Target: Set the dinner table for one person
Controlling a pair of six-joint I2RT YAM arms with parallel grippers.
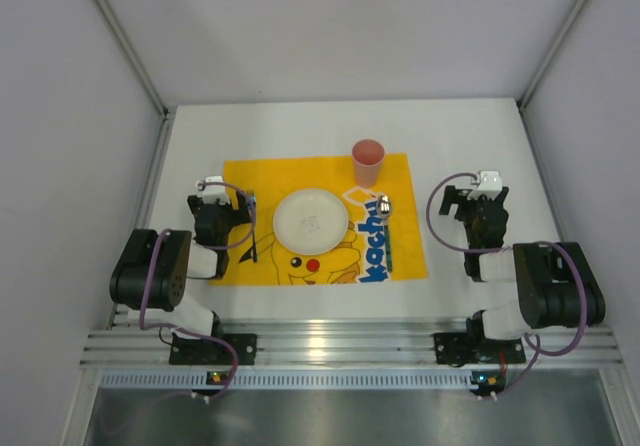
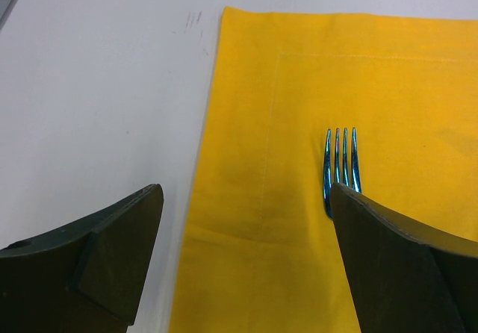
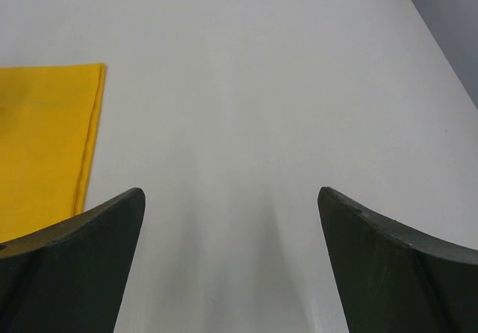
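Note:
The white dinner table (image 1: 300, 126) holds a yellow Pikachu-print placemat (image 1: 325, 171). On the mat are a white plate (image 1: 311, 220), a pink cup (image 1: 368, 162) at its far right, a spoon (image 1: 384, 209) right of the plate and a fork (image 1: 253, 238) left of it. My left gripper (image 1: 228, 202) is open and empty over the mat's left edge. In the left wrist view (image 2: 246, 198) the blue-tinted fork tines (image 2: 340, 161) show just past the right finger, which hides the handle. My right gripper (image 1: 478, 198) is open and empty over bare table right of the mat, as the right wrist view (image 3: 231, 198) shows.
Grey walls enclose the table on the left, back and right. An aluminium rail (image 1: 340, 346) carrying both arm bases runs along the near edge. The mat's right edge (image 3: 88, 146) lies left of my right gripper.

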